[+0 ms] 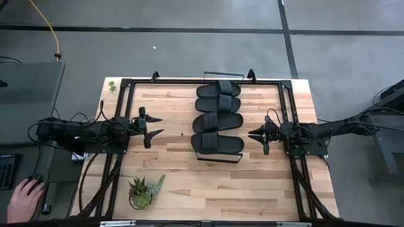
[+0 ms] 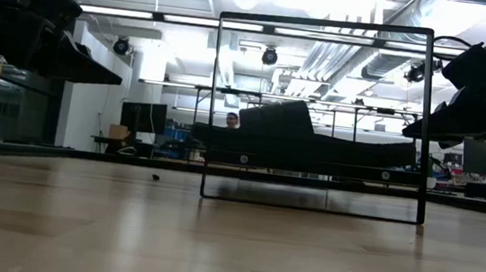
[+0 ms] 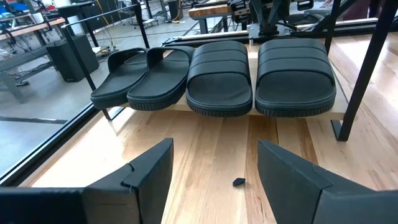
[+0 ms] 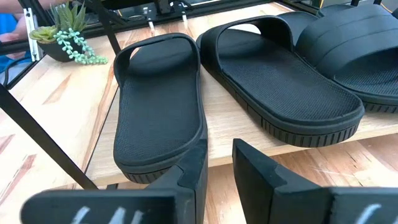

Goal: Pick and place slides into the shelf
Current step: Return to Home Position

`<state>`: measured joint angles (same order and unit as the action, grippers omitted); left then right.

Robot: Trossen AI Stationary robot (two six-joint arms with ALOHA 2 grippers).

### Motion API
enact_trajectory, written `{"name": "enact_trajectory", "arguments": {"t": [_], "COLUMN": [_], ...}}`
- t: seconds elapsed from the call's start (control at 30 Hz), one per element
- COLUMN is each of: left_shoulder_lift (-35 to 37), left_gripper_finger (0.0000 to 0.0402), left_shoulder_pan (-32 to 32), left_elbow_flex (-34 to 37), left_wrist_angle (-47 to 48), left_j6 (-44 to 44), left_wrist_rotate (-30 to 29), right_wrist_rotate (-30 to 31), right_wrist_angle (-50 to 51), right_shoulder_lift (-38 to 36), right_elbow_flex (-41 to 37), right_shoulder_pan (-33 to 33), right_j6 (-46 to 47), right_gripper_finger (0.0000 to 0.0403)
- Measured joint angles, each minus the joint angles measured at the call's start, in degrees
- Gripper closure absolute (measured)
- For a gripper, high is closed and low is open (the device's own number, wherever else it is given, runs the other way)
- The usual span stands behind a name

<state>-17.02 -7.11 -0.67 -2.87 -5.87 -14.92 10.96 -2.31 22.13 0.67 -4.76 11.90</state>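
Observation:
Four black slides (image 1: 218, 116) lie side by side on the light-wood shelf (image 1: 218, 158), soles down on its board, at the table's middle. The left wrist view shows two of their strap ends (image 3: 221, 74) overhanging the board's edge. The right wrist view shows two of their heel ends (image 4: 158, 112) on the shelf board (image 4: 209, 93). In the low view the slides (image 2: 315, 144) sit inside the shelf's wire frame (image 2: 212, 106). My left gripper (image 1: 156, 126) hovers open to the left of the shelf. My right gripper (image 1: 250, 133) hovers to the shelf's right, open by a narrow gap (image 4: 219, 168).
A potted succulent (image 1: 142, 191) stands near the table's near edge, left of centre. A black metal frame (image 1: 120, 113) runs round the table. A small dark speck (image 3: 239, 182) lies on the wood left of the shelf. A person's hand (image 1: 25, 198) rests off the table's left.

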Motion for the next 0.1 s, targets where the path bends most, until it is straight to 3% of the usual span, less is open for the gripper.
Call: {"name": "enact_trajectory", "arguments": {"t": [0.1], "left_shoulder_lift": [0.0], "left_gripper_finger": [0.0185], "left_shoulder_pan": [0.0], "left_elbow_flex": [0.0], "left_wrist_angle": [0.02], "left_j6": [0.0], "left_wrist_rotate": [0.02], "right_wrist_rotate": [0.01], "right_wrist_angle": [0.0], "right_shoulder_lift": [0.0], "right_elbow_flex": [0.0], "right_shoulder_pan": [-0.02], "right_j6": [0.0], "right_gripper_finger": [0.0336]}}
